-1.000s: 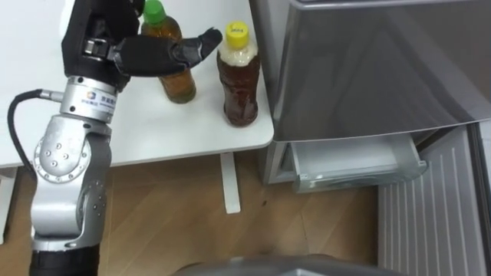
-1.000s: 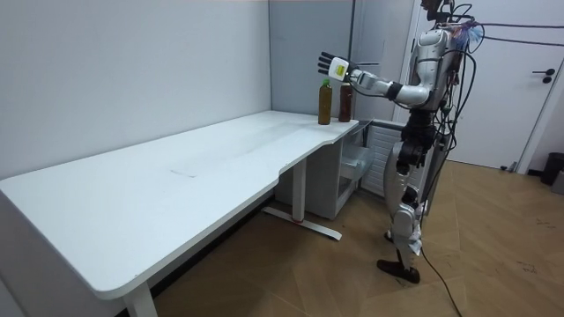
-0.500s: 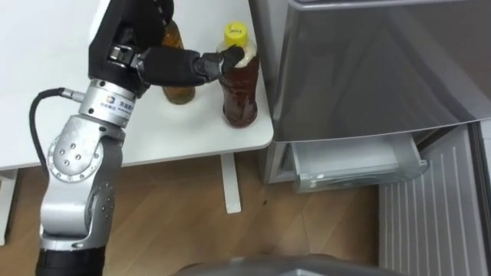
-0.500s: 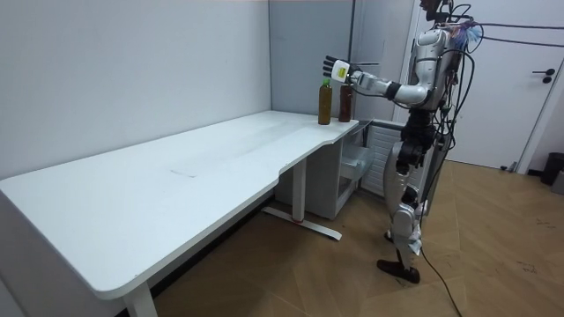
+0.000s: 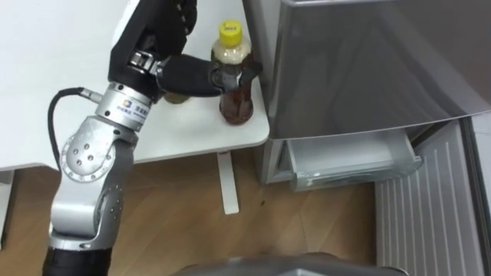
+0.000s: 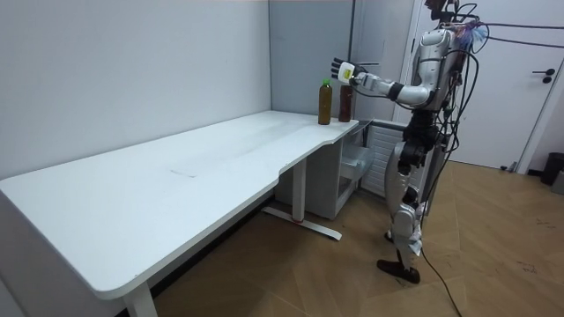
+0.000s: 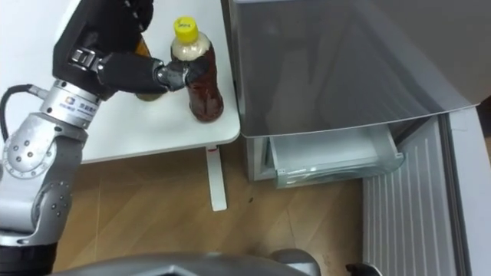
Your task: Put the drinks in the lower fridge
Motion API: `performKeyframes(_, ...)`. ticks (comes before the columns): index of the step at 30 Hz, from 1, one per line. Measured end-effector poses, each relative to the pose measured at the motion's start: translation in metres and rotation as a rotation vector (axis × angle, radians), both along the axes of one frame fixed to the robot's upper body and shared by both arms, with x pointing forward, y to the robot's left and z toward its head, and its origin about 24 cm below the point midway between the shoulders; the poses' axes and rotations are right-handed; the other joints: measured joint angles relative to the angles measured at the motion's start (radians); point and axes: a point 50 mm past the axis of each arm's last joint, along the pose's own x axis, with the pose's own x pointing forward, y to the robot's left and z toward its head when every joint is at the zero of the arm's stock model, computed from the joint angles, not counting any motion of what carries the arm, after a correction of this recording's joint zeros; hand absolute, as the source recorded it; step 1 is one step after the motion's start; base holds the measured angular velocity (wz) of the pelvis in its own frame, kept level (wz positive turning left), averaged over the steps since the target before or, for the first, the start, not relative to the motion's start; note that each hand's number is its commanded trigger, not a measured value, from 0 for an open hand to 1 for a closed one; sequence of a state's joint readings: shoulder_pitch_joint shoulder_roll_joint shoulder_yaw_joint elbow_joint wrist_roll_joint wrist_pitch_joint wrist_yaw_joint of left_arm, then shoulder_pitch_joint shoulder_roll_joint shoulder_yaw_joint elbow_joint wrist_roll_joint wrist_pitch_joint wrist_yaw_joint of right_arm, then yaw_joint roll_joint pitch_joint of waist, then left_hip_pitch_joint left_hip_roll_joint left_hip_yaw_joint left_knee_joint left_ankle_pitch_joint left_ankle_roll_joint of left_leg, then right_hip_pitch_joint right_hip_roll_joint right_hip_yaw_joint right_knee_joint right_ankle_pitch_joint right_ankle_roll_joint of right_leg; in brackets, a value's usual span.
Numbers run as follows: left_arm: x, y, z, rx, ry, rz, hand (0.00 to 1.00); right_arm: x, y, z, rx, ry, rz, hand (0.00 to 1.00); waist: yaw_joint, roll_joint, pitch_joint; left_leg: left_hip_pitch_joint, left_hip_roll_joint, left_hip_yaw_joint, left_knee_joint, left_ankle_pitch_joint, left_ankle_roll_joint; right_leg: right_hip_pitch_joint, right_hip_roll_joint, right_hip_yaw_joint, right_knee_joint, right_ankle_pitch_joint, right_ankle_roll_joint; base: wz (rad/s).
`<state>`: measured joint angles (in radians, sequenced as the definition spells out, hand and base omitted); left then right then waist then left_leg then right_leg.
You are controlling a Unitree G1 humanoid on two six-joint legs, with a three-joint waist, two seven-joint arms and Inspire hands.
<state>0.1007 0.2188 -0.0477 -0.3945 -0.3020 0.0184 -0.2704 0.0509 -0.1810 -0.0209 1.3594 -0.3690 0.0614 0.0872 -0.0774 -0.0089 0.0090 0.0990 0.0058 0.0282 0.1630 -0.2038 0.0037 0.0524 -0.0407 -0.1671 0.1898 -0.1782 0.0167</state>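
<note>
Below and right of the left hand, nearest the robot: the lower compartment of the tall grey metal fridge is open, and a clear plastic drawer shows above the wooden floor.

Left hand: it reaches over the corner of the white table. The thumb lies across the front of the brown plastic drink bottle with yellow cap, and the fingers are stretched out, not curled round it. The grip is not closed on the bottle. The bottle is upright, base on the table corner, just beside the fridge wall.

Beyond the hand: an amber bottle with green cap stands upright, close beside the first.

Room view: the robot stands upright at the table's end, left arm stretched forward.
</note>
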Motion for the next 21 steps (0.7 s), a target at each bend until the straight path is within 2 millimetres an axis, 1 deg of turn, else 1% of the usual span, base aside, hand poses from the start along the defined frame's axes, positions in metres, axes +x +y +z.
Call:
performKeyframes(4,0.000,-0.002,-0.004,0.009,0.021,-0.012,0.00,0.000,0.000,0.000,-0.002,0.004,-0.003,0.00,0.001,-0.002,0.0013,0.000,0.001,0.000,0.000,0.000,0.000,0.000,0.001,0.000,0.001,0.000,0.000,0.00)
performKeyframes(6,0.002,-0.001,-0.012,0.016,0.056,-0.010,0.00,0.001,0.000,0.000,-0.004,0.002,-0.001,0.00,0.002,-0.002,0.0011,0.000,0.001,0.000,0.000,0.000,0.000,0.001,0.001,0.000,0.001,0.000,0.000,0.00)
performKeyframes(8,0.004,0.000,-0.025,0.032,0.121,-0.002,0.00,0.003,0.000,0.000,-0.005,-0.003,0.000,0.00,0.002,-0.001,0.0004,-0.001,0.001,0.000,0.000,0.000,0.000,0.000,0.002,0.002,0.001,0.000,0.000,0.00)
performKeyframes(12,0.005,0.002,-0.030,0.039,0.148,0.002,0.00,0.005,0.000,0.000,-0.012,-0.005,0.020,0.00,0.003,-0.006,0.0029,-0.001,0.001,0.001,0.000,0.000,0.000,-0.001,0.002,0.004,0.000,0.000,0.000,0.00)
performKeyframes(16,0.005,0.002,-0.031,0.040,0.151,0.003,0.00,0.006,0.001,0.000,-0.011,-0.001,0.041,0.00,0.005,-0.007,0.0024,-0.001,0.000,0.002,0.000,0.000,0.000,-0.001,0.002,0.005,0.000,0.000,0.000,0.00)
performKeyframes(18,0.005,0.003,-0.036,0.037,0.173,0.009,0.00,0.006,0.001,0.000,-0.014,0.005,0.039,0.00,0.008,-0.004,0.0004,-0.001,0.000,0.003,0.000,0.000,0.000,0.000,0.002,0.005,0.000,0.000,0.000,0.00)
performKeyframes(19,0.006,0.004,-0.042,0.034,0.198,0.016,0.00,0.006,0.001,0.000,-0.016,0.008,0.038,0.00,0.008,-0.002,-0.0010,-0.001,0.000,0.003,0.000,0.000,0.000,-0.001,0.002,0.005,0.000,0.000,0.000,0.00)
performKeyframes(21,0.006,0.005,-0.048,0.033,0.227,0.023,0.00,0.005,0.001,0.000,-0.015,0.009,0.037,0.00,0.008,0.000,-0.0016,-0.001,0.001,0.004,0.000,0.000,0.000,-0.001,0.003,0.005,0.000,0.000,0.000,0.00)
